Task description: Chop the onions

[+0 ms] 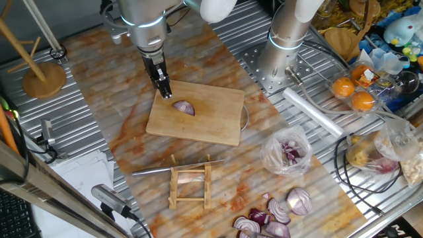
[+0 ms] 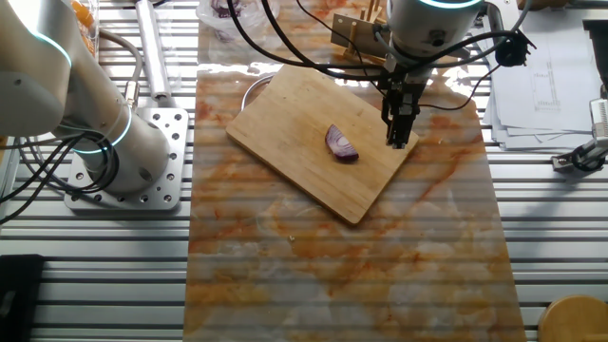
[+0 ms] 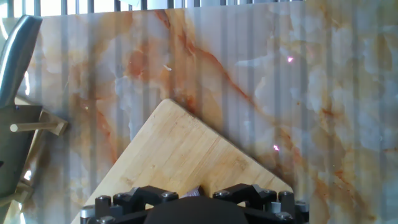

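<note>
A small red-purple onion wedge (image 1: pixel 184 108) lies on the wooden cutting board (image 1: pixel 211 122), left of its middle. It also shows in the other fixed view (image 2: pixel 342 144). My gripper (image 1: pixel 164 90) hangs over the board's far left corner, just left of the wedge and apart from it; its fingers look shut and hold nothing. In the other fixed view the gripper (image 2: pixel 399 139) is at the board's right corner. In the hand view only a sliver of the wedge (image 3: pixel 194 191) shows above the hand's body, and the fingertips are hidden.
A knife (image 1: pixel 175 168) lies across a small wooden rack (image 1: pixel 190 186) in front of the board. A clear bag of onion pieces (image 1: pixel 287 151) and a group of bigger onion halves (image 1: pixel 277 215) are at the right front. A second arm's base (image 1: pixel 281 49) stands behind.
</note>
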Controlling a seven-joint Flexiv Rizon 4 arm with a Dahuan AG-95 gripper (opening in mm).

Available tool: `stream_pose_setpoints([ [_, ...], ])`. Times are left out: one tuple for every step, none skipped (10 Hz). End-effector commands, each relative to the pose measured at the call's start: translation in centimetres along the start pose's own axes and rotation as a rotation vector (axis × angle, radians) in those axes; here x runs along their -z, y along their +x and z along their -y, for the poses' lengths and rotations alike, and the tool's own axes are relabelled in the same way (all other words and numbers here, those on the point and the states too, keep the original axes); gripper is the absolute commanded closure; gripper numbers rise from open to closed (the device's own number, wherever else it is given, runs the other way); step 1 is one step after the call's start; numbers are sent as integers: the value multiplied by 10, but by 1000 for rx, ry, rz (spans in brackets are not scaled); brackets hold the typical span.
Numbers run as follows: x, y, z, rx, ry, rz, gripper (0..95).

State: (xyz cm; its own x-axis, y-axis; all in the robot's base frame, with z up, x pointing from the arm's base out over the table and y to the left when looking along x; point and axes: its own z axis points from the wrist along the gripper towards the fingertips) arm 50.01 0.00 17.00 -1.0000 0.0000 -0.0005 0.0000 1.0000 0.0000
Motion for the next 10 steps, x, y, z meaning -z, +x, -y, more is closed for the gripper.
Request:
stream_pose_setpoints([
  [0, 0, 0, -25, 24, 7, 950],
  [0, 0, 0, -25, 24, 7, 950],
  [0, 0, 0, -25, 24, 7, 950],
  [0, 0, 0, -25, 24, 7, 950],
  [0, 0, 0, -25, 24, 7, 950],
  [0, 0, 0, -26, 24, 7, 950],
  [0, 0, 0, -27, 24, 7, 950],
  [0, 0, -2, -35, 24, 6, 950],
  [0, -1, -3, -40, 24, 4, 950],
  [1, -3, -5, -52, 23, -3, 950],
])
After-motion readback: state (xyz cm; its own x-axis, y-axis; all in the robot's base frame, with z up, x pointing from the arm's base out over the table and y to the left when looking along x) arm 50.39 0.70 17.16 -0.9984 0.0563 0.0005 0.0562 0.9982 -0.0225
